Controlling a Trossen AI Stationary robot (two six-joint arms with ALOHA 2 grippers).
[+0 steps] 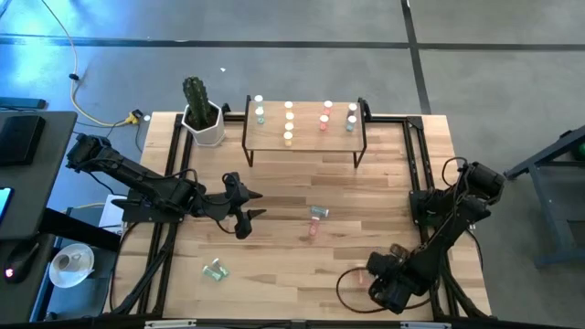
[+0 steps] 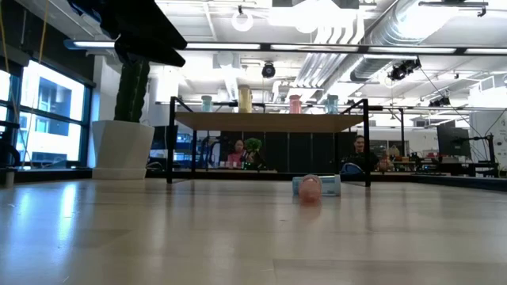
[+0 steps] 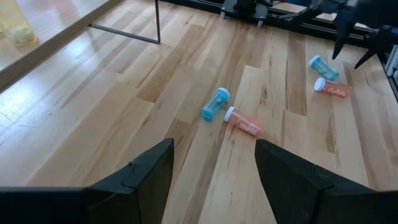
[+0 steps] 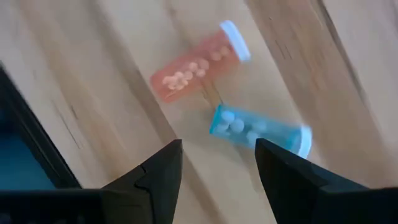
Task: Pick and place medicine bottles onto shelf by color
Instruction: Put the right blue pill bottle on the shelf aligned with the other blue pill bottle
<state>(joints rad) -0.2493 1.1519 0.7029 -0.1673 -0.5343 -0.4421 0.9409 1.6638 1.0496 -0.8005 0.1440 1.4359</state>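
Observation:
The light-wood shelf [image 1: 303, 135] stands at the table's far middle, with several bottles upright on it in colour columns: pale [image 1: 260, 113], yellow [image 1: 289, 124], pink [image 1: 326, 118], teal [image 1: 352, 119]. A blue bottle [image 3: 215, 104] and a pink bottle [image 3: 244, 122] lie on their sides mid-table. A second blue bottle [image 4: 258, 130] and pink bottle [image 4: 196, 65] lie side by side under my right gripper [image 4: 217, 168], which is open just above them. Two green bottles lie near left. My left gripper [image 1: 258, 205] is open and empty, left of the mid-table pair.
A white pot with a cactus [image 1: 203, 117] stands left of the shelf. Black frame rails run along the table's left [image 1: 174, 174] and right [image 1: 416, 174] sides. In the low view the shelf's thin black legs [image 2: 170, 142] stand behind the lying bottles.

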